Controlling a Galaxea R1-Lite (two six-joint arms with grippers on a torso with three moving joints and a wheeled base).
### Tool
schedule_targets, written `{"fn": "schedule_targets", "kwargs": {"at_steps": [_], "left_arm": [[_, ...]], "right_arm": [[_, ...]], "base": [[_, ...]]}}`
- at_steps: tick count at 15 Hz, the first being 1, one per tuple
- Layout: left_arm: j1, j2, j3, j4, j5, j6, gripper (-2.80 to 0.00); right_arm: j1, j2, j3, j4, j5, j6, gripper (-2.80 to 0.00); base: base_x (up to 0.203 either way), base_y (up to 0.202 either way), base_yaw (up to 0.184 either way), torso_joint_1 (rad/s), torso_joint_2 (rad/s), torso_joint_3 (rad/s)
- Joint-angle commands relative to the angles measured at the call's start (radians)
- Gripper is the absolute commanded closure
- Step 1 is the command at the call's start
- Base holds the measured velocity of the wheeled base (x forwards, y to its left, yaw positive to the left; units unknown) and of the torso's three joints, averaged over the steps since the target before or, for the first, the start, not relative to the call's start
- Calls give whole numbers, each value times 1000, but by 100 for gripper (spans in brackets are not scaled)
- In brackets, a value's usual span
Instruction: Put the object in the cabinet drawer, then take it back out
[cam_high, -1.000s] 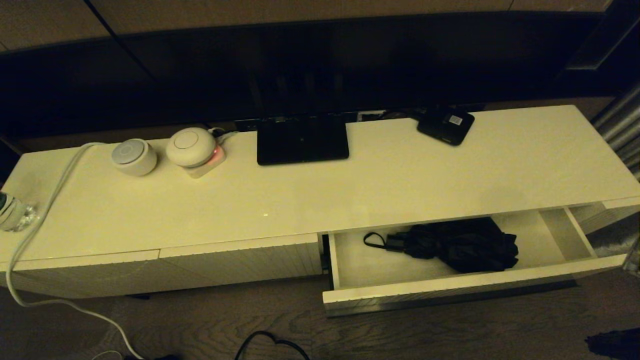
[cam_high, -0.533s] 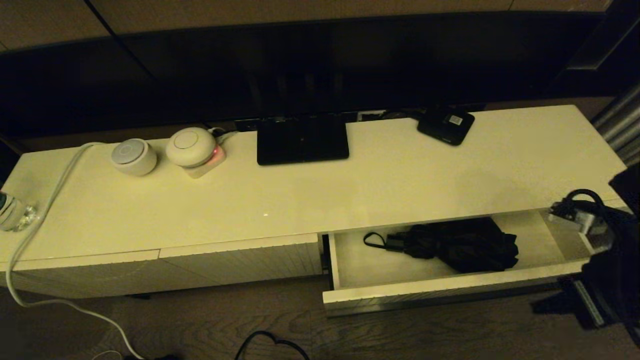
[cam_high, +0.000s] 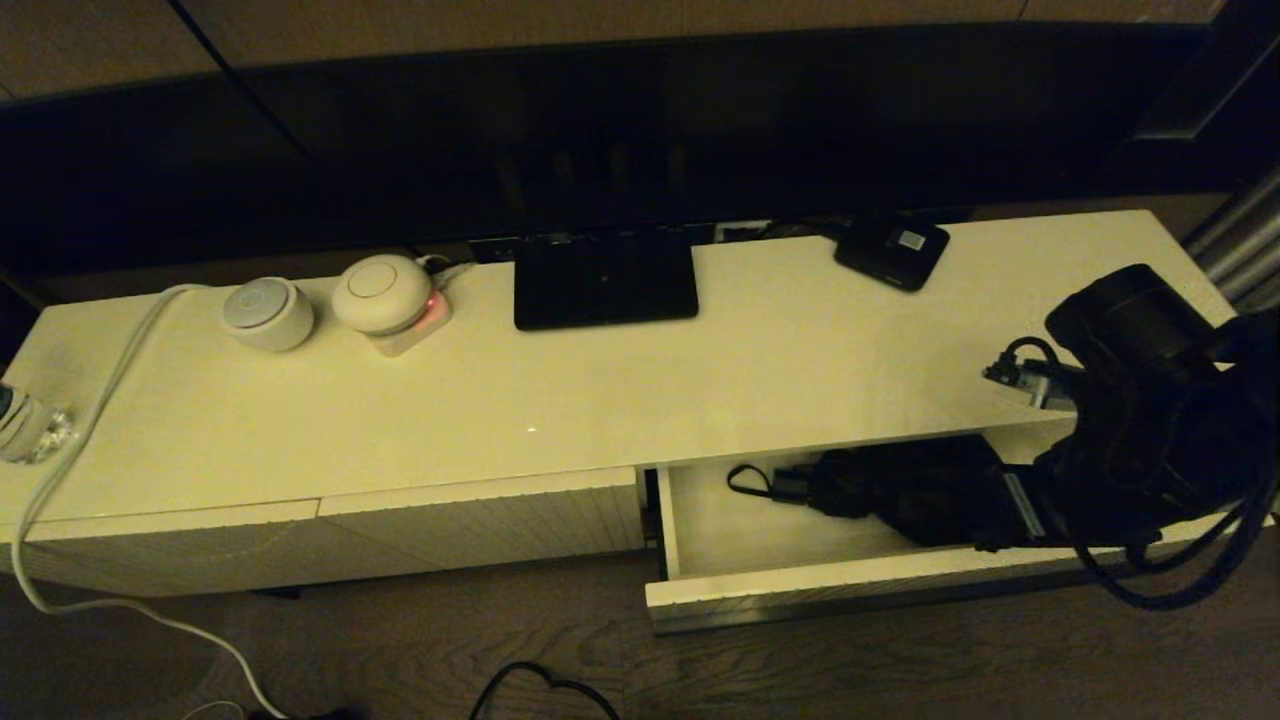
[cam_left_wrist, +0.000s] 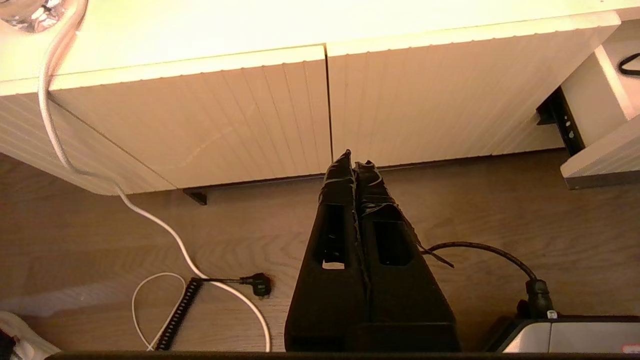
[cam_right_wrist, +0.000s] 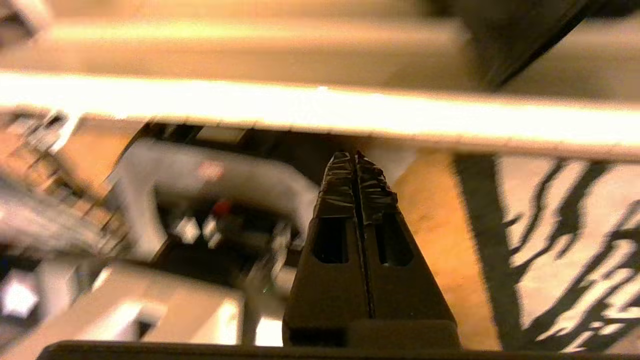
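Note:
The cabinet drawer (cam_high: 850, 585) stands pulled out at the right of the cream cabinet. The object, a black compact umbrella (cam_high: 900, 490), lies inside it with its handle and wrist loop (cam_high: 745, 480) pointing left. My right arm (cam_high: 1140, 440) hangs over the drawer's right end, just right of the umbrella's bunched fabric and hiding that end. The right gripper (cam_right_wrist: 356, 159) is shut with nothing between its fingers; its surroundings are blurred. My left gripper (cam_left_wrist: 354, 162) is shut and empty, low over the floor before the closed ribbed fronts, with a corner of the drawer (cam_left_wrist: 600, 160) off to its side.
On the cabinet top stand a flat black stand (cam_high: 604, 280), a small black box with a white label (cam_high: 892, 250), two round white devices (cam_high: 268, 313) and a bottle (cam_high: 25, 425). A white cable (cam_high: 90, 420) runs down to the floor.
My right arm has come in from the right and moved left and down over the drawer's right end. The umbrella and the drawer have not moved.

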Motion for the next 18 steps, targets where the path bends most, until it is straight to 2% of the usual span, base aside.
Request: {"fn": "schedule_targets", "kwargs": {"at_steps": [1, 3, 4, 6, 9, 12, 14, 18], "left_arm": [[0, 0, 3, 0, 0, 0, 0], [0, 0, 3, 0, 0, 0, 0], [0, 0, 3, 0, 0, 0, 0], [0, 0, 3, 0, 0, 0, 0], [0, 0, 3, 0, 0, 0, 0], [0, 0, 3, 0, 0, 0, 0], [0, 0, 3, 0, 0, 0, 0], [0, 0, 3, 0, 0, 0, 0]], "right_arm": [[15, 83, -3, -42, -84, 2, 0], [43, 123, -14, -55, -166, 3, 0], [47, 134, -18, -73, -177, 3, 0], [60, 155, -33, -124, -184, 3, 0], [60, 161, -49, -126, -189, 5, 0], [59, 165, -35, -129, -198, 3, 0], [59, 173, -28, -125, -238, 5, 0], [65, 170, 20, -120, -244, 2, 0]], "base": [[0, 0, 0, 0, 0, 0], [0, 0, 0, 0, 0, 0], [0, 0, 0, 0, 0, 0], [0, 0, 0, 0, 0, 0], [0, 0, 0, 0, 0, 0], [0, 0, 0, 0, 0, 0], [0, 0, 0, 0, 0, 0], [0, 0, 0, 0, 0, 0]]}}
